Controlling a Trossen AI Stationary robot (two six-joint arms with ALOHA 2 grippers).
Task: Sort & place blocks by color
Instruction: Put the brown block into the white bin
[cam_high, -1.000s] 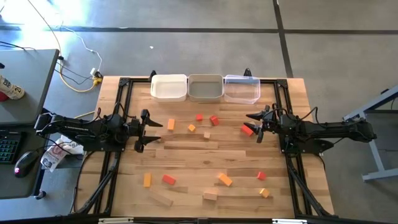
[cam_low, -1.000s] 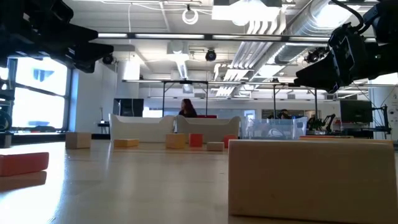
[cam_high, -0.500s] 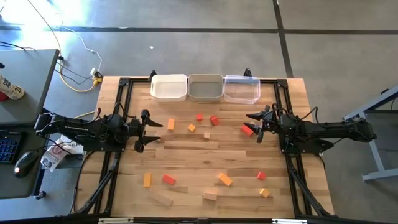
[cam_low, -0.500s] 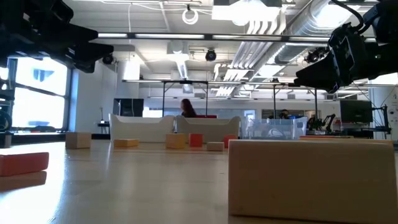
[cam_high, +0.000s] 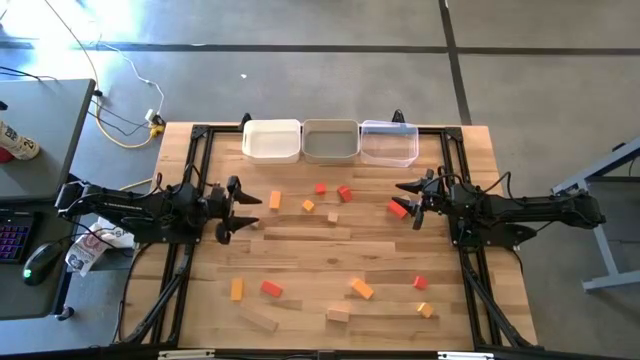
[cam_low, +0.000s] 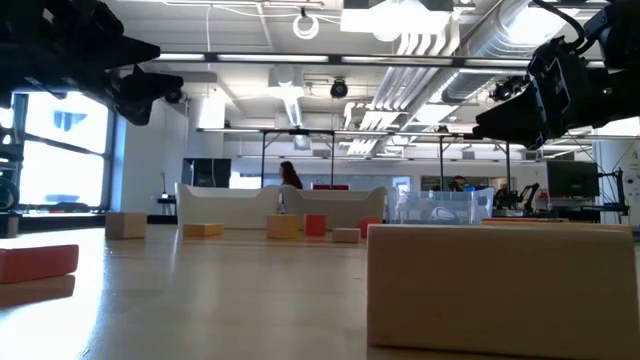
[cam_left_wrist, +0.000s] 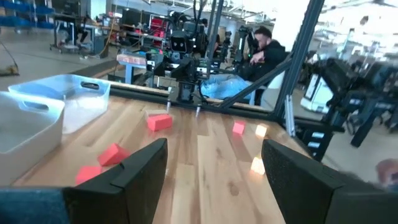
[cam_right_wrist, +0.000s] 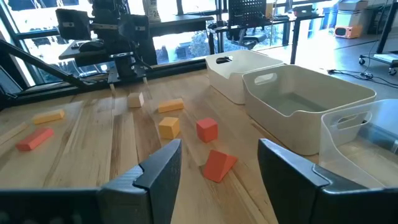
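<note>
Red, orange and plain wood blocks lie scattered flat on the wooden table (cam_high: 300, 250). My left gripper (cam_high: 243, 208) is open and empty at the table's left, above the table; an orange block (cam_high: 275, 200) lies just ahead of it. My right gripper (cam_high: 412, 200) is open at the table's right. A red wedge block (cam_high: 397, 208) lies on the table just ahead of its fingertips, untouched, and is out of sight in the right wrist view (cam_right_wrist: 217, 165). Two red blocks (cam_high: 320, 188) (cam_high: 344, 193) lie near the middle.
Three bins stand in a row at the far edge: white (cam_high: 272, 140), grey (cam_high: 331, 141), clear (cam_high: 389, 143). More blocks lie near the front: orange (cam_high: 236, 289), red (cam_high: 271, 289), orange (cam_high: 361, 289), red (cam_high: 420, 283), plain wood (cam_high: 262, 321). A person shows in the room behind.
My left gripper has turned slightly; its fingers stay open. No block has moved.
</note>
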